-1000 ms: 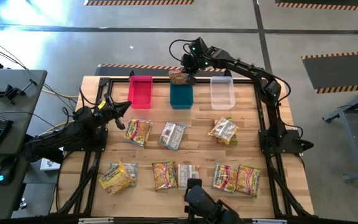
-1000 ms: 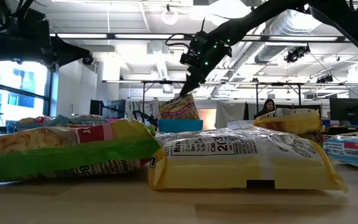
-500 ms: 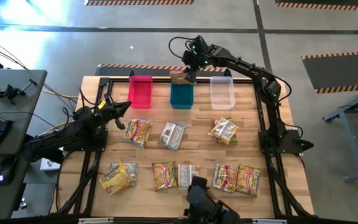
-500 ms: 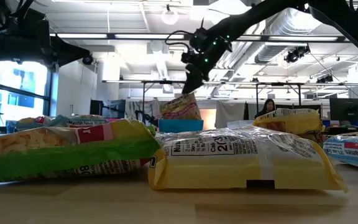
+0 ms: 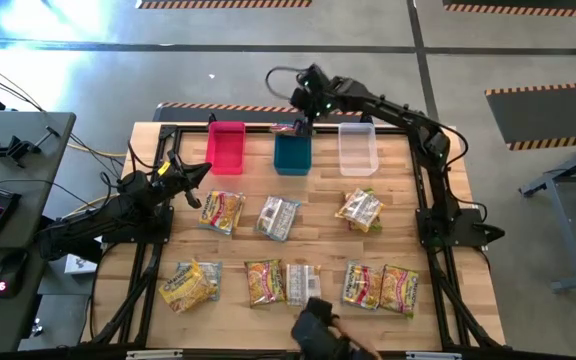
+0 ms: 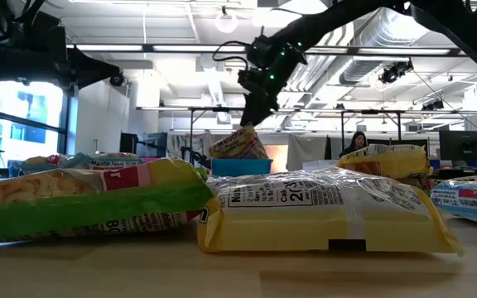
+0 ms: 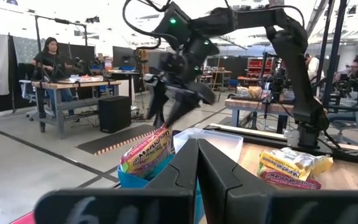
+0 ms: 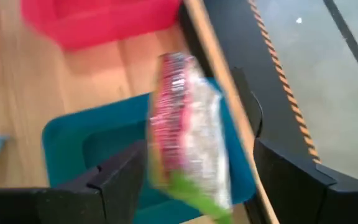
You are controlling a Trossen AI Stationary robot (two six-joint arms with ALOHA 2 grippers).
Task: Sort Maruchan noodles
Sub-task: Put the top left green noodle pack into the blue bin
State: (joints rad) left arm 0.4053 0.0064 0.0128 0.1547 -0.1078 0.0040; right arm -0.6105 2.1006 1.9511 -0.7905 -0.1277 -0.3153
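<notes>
A pink-and-green Maruchan noodles packet stands tilted at the far end of the blue bin, its lower end inside the bin. My right gripper hovers open just above it. Its fingers stand on either side of the packet's top and do not touch it. Several more noodle packets lie flat on the table in two rows. My left gripper waits shut and holding nothing over the table's left side, near the pink bin.
A clear bin stands to the right of the blue one along the far edge. A black frame rail runs around the table. In the low view, packets lie close to the near edge. People stand in the room beyond the table.
My right gripper has opened and let go of the pink-and-green packet, and has shifted slightly at about the same height. The packet has dropped lower, with its lower end in the far end of the blue bin, and stands tilted there.
</notes>
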